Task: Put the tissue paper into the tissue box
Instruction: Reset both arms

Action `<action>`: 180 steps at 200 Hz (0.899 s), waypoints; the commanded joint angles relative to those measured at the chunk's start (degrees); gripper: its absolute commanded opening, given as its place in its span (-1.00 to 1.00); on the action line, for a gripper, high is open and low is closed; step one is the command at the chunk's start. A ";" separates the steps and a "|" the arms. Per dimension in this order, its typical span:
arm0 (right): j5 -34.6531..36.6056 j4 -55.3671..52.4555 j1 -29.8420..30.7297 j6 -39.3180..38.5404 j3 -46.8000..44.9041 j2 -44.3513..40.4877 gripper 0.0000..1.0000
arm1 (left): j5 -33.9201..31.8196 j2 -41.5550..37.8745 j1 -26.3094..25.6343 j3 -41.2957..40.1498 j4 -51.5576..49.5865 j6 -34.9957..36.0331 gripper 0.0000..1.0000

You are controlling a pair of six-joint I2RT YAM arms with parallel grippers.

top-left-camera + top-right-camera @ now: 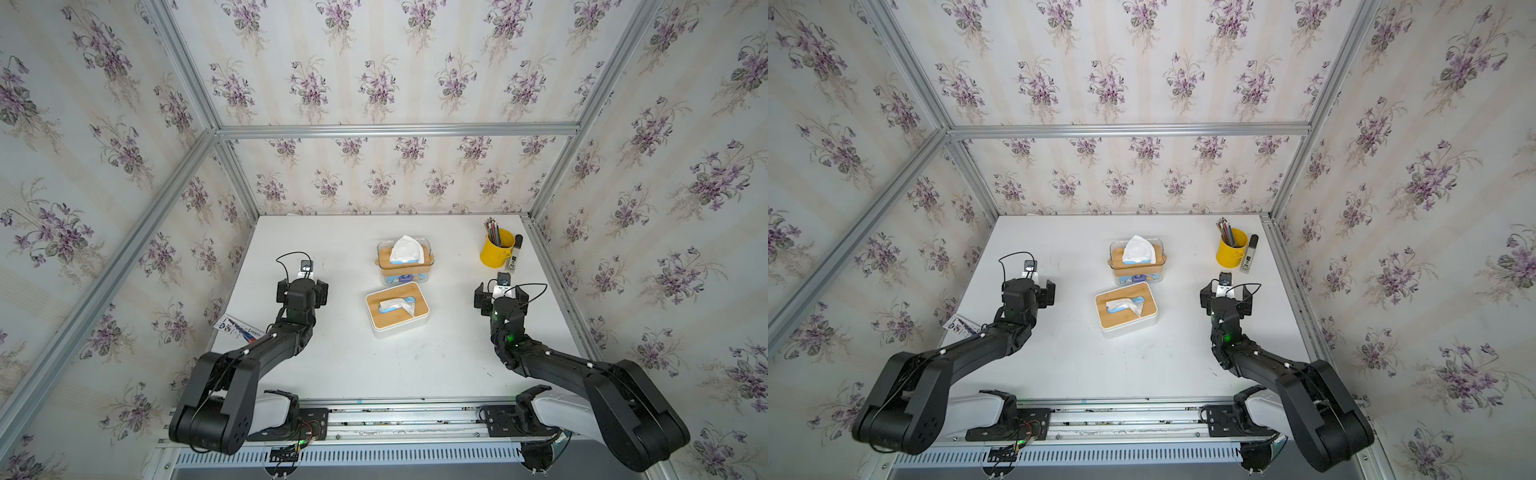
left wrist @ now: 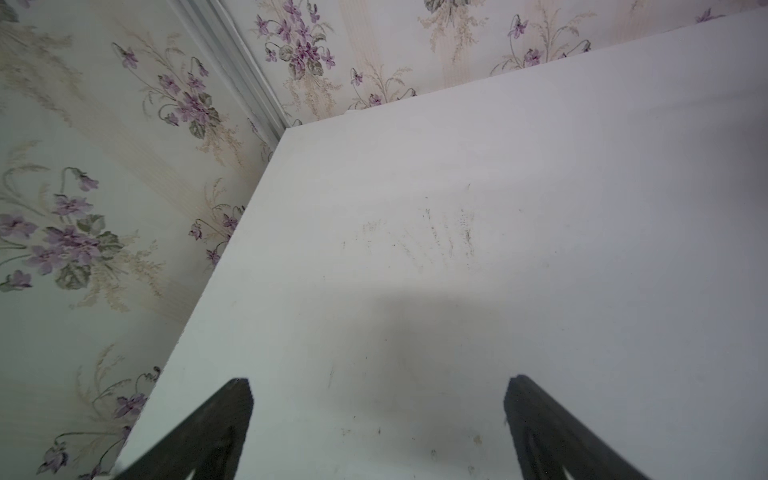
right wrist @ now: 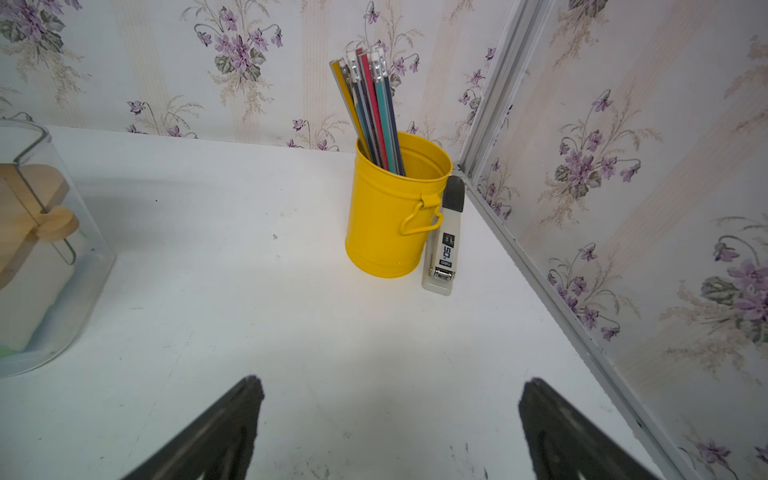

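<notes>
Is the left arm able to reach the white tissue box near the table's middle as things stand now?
Probably yes. Only bare table lies between the left gripper and the white tissue box, and the gripper is open and empty.

The cream-and-grey stapler (image 3: 442, 249), lying on the white table (image 3: 249, 311) just beside the yellow metal bucket (image 3: 390, 216), carries the only legible print: a black label with "50" in white, and next to it a smaller tag whose short word looks like "neo". In a top view, the blue label (image 1: 402, 279) showing through the clear plastic box with a wooden lid (image 1: 428, 259) is too small to read. So is the blue-and-red print on the flat white packet (image 1: 237, 327) at the table's left edge.
</notes>
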 commanded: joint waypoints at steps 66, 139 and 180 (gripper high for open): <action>-11.07 18.78 -6.08 -3.58 -0.27 8.71 0.99 | 18.92 8.24 8.73 2.55 8.66 -1.56 0.98; -18.69 27.77 -12.17 0.92 -1.87 13.78 0.99 | 21.94 9.39 9.89 -0.53 14.55 -1.36 0.99; -23.84 29.28 -16.35 4.83 -0.99 17.04 0.99 | 21.45 10.59 9.89 -1.83 18.87 -1.30 0.98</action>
